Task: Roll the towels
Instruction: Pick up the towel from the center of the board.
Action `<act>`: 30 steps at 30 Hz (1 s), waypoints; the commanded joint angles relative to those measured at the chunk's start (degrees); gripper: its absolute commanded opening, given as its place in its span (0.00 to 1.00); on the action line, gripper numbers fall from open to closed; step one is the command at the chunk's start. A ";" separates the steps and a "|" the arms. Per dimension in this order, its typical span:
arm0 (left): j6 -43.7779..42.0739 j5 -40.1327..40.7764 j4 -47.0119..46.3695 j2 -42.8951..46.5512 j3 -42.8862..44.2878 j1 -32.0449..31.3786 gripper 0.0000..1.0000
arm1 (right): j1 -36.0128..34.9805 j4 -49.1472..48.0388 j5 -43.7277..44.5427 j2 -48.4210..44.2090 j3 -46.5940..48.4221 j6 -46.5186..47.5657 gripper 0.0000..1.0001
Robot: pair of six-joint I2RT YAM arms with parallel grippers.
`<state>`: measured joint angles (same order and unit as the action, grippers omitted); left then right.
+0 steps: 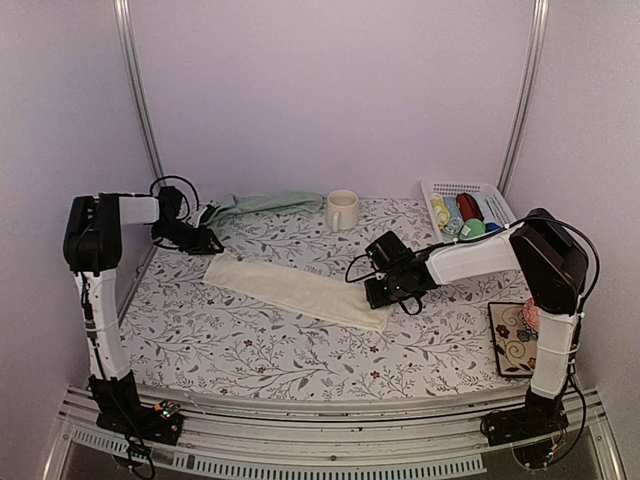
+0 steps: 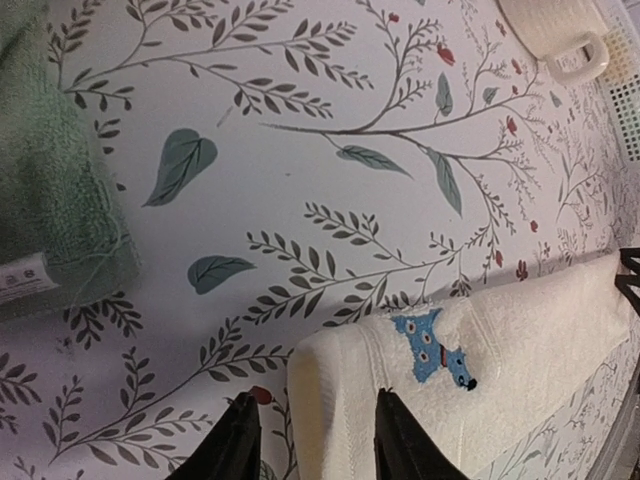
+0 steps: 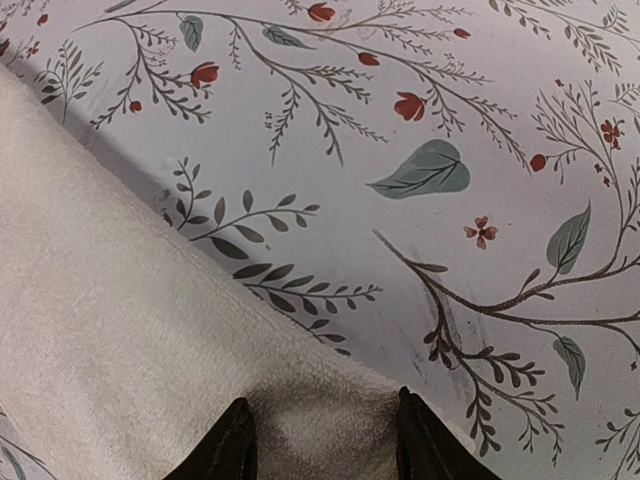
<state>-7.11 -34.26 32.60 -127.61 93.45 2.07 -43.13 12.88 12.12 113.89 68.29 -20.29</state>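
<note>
Green towel (image 1: pixel 265 203): bunched at the back of the table (image 1: pixel 250 340), left of the mug, close beside the left gripper. Cut off by the frame edge in the left wrist view; label text unreadable.
Left gripper (image 2: pixel 315 445): jaws apart, straddling one corner of the cream towel (image 1: pixel 300 290). Strip of bare table visible between one finger and the towel's edge; nothing clamped.
Blue dog mark (image 2: pixel 436 362): on that corner, just beyond the fingertips.
Cream towel: flat, a long folded strip slanting between the two grippers.
Mug (image 1: pixel 341 210): upright behind the strip.
Right gripper (image 3: pixel 325 445): jaws apart, the strip's other end lying flat between them; contact with the pads not discernible.
Basket (image 1: pixel 460 186): back right, contents too small to name.
</note>
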 commanded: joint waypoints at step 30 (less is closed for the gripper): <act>-2.00 -10.31 0.41 8.09 -2.65 1.92 0.00 | -0.20 2.32 -0.74 3.17 0.02 0.08 0.48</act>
<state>-10.76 -43.53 34.65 -124.03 88.71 3.68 -43.13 12.82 12.12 113.97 68.31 -20.27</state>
